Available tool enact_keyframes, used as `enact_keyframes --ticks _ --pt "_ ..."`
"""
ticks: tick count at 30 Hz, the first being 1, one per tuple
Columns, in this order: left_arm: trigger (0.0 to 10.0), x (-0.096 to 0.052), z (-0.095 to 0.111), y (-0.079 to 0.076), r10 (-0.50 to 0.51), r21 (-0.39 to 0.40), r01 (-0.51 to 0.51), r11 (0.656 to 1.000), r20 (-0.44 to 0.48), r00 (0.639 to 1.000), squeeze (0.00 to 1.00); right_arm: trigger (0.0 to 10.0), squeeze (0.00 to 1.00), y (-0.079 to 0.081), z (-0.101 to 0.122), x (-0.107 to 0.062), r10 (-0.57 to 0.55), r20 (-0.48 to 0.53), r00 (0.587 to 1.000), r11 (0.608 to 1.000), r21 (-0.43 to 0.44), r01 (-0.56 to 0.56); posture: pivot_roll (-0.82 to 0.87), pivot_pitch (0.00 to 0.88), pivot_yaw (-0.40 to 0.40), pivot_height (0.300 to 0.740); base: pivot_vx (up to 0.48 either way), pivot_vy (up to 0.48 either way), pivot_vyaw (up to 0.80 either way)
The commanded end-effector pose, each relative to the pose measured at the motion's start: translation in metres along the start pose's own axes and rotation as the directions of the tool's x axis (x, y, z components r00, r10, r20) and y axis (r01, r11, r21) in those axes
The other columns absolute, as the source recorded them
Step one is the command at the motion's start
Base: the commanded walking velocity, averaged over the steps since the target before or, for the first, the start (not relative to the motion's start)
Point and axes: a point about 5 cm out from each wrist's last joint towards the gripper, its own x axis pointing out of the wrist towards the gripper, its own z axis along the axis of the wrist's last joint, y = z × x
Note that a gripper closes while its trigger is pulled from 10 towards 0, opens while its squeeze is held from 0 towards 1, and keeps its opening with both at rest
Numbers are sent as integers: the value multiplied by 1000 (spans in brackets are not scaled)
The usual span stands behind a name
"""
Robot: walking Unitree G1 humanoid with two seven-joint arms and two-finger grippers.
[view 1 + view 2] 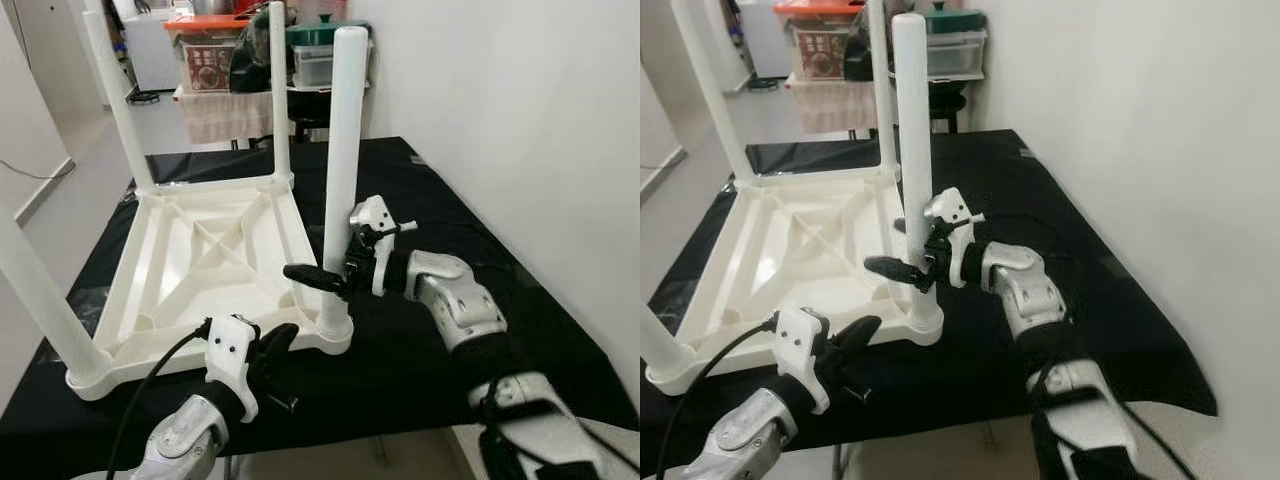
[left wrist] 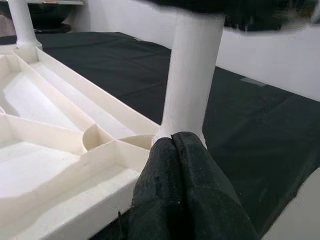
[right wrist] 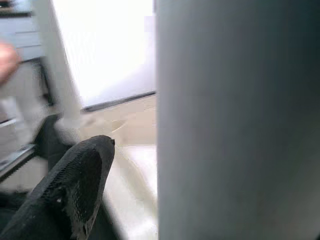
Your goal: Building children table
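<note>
A white plastic children's table (image 1: 165, 285) lies upside down on the black cloth, with its legs pointing up. The near right leg (image 1: 346, 130) stands in its corner socket. My right gripper (image 1: 326, 272) reaches in from the right at the leg's lower part, open, with the leg between its fingers. One finger (image 3: 75, 185) stands a little off the leg (image 3: 235, 120); the other is hidden behind it. My left gripper (image 1: 283, 338) is shut and empty, its tip (image 2: 172, 145) at the table's rim just below that leg's base (image 2: 187, 100).
The black cloth (image 1: 430, 360) ends close in front of me and at the right, near a white wall (image 1: 540, 120). Three more legs stand up, at far right (image 1: 279, 90), far left (image 1: 118, 100) and near left (image 1: 35, 290). Storage boxes (image 1: 205, 50) crowd the background.
</note>
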Motion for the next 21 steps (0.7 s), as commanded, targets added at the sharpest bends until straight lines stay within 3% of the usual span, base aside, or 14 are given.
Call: enact_keyframes --ticks 1,3,4,12,17,19,20,21 --pt "10000 0 -4 0 11 0 -11 1000 -19 1000 0 10000 0 -2 7 2 44 9 999 999 -17 -43 17 0 -58 740 0 0 0" --pt "10000 0 -4 0 13 0 -13 1000 -18 1000 0 9490 0 -3 9 2 56 10 998 998 -7 -56 18 0 -60 740 0 0 0" --pt "10000 1 -4 0 14 -1 -14 1000 -17 1000 0 0 0 -5 9 1 74 13 997 997 6 -74 19 0 -62 740 0 0 0" --pt "10000 0 -3 -3 15 -5 -16 1000 -14 1000 0 0 0 -6 -2 -8 97 12 995 995 26 -97 12 0 -65 740 0 0 0" --pt "10000 0 -3 -2 15 -10 -15 1000 -12 1000 0 0 0 -8 -15 -17 1 10 1000 1000 15 -1 5 0 -63 740 0 0 0" --pt "10000 -1 -3 0 16 -11 -16 1000 -13 1000 0 0 0 1 -30 -22 -118 16 993 992 49 117 -13 0 -49 740 0 0 0" --pt "10000 -1 -3 0 16 -11 -16 1000 -13 1000 0 0 0 1 -30 -22 -118 16 993 992 49 117 -13 0 -49 740 0 0 0" --pt "10000 -2 -4 1 13 -10 -13 1000 -16 1000 0 0 0 6 -42 -19 -255 -36 966 965 49 256 -11 0 -56 740 0 0 0"
